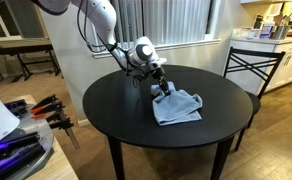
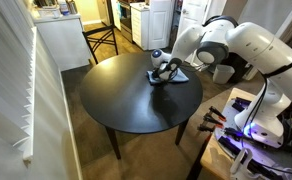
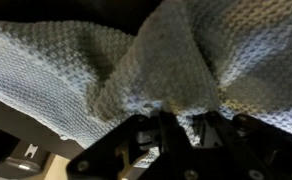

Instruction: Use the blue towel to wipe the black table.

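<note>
Cloth state: blue towel (image 1: 178, 107) lay crumpled on the black worktop (image 1: 114, 108), toward one side | gripper (image 1: 164, 89) clamped on a bunched fold of it | step: wiping probably nearly over | next: release the towel.

Towel (image 1: 178, 107) lies on the surface (image 1: 116, 110), right of centre in an exterior view, close to the rim. Claw (image 1: 164, 89) sits on the towel's rear edge. In the wrist view, a fold of towel is bunched up in the claw. Chair (image 1: 250, 66) stands behind the surface, to the right.
</note>
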Controlling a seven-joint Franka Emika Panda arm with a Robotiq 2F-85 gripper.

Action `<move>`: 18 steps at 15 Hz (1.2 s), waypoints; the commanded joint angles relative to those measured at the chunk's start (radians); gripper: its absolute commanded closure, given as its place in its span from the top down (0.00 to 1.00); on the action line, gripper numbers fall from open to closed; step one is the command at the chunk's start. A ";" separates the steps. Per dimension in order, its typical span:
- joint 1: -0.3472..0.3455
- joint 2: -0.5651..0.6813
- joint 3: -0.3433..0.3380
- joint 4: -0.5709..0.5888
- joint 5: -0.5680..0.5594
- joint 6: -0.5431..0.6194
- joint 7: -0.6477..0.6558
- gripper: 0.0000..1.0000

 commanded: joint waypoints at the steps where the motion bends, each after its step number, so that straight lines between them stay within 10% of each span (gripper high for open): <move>1: 0.069 -0.093 0.079 -0.195 -0.022 0.061 -0.070 0.07; 13: 0.148 -0.199 0.328 -0.210 0.050 -0.008 -0.158 0.07; 14: 0.153 -0.194 0.319 -0.202 0.053 -0.011 -0.142 0.14; 15: 0.154 -0.195 0.310 -0.198 0.059 -0.023 -0.133 0.46; 18: 0.149 -0.206 0.309 -0.212 0.085 -0.022 -0.125 0.58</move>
